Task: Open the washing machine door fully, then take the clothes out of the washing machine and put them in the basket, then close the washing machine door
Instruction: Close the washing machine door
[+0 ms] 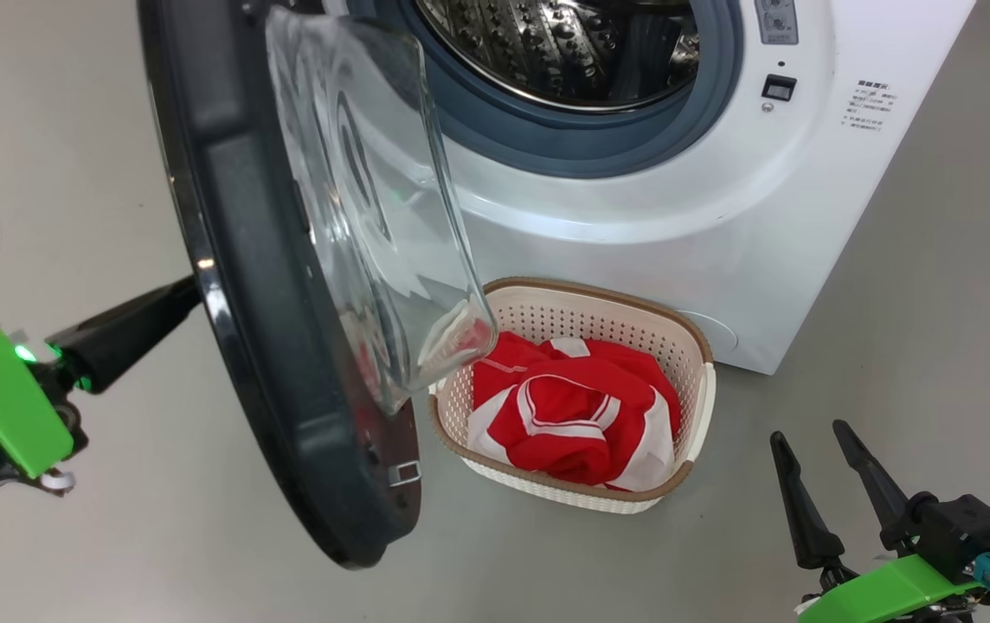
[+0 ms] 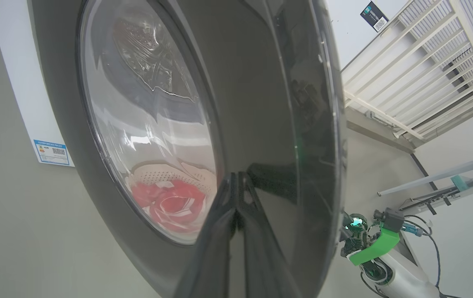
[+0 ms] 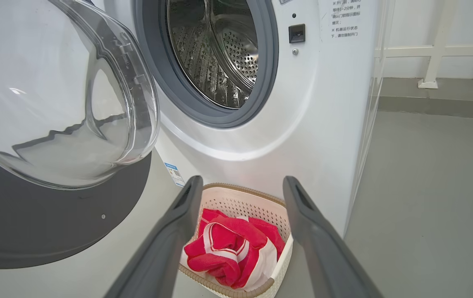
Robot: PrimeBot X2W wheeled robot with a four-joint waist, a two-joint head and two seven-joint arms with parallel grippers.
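One washing machine (image 1: 633, 216), one door (image 1: 261, 346) standing open, one basket (image 1: 694, 346) holding perhaps two red clothes (image 1: 573, 415), left claw (image 2: 234, 180) clenched, tips against the door's outside, right claw (image 1: 809, 433) spread wide, empty.

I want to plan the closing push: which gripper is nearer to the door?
Left. The left gripper, shut, has its tips at the outer face of the door, seemingly touching. The right gripper, open, hangs well apart, on the far side of the basket.
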